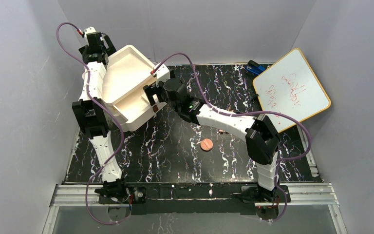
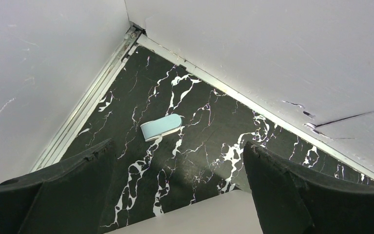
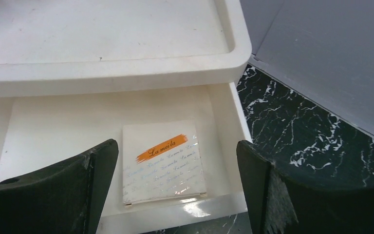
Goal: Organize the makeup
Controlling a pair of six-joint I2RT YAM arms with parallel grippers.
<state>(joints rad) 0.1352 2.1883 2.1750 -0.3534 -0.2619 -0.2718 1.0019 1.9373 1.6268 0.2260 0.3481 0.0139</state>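
Palette is seen lying flat in the open drawer, right gripper spread over it, left gripper spread too.

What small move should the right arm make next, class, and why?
Probably lift the right gripper clear of the open drawer and swing it toward the copper disc. The gripper is open and empty, the white palette already lies flat in the drawer, and the disc sits out on the table, not yet sorted.
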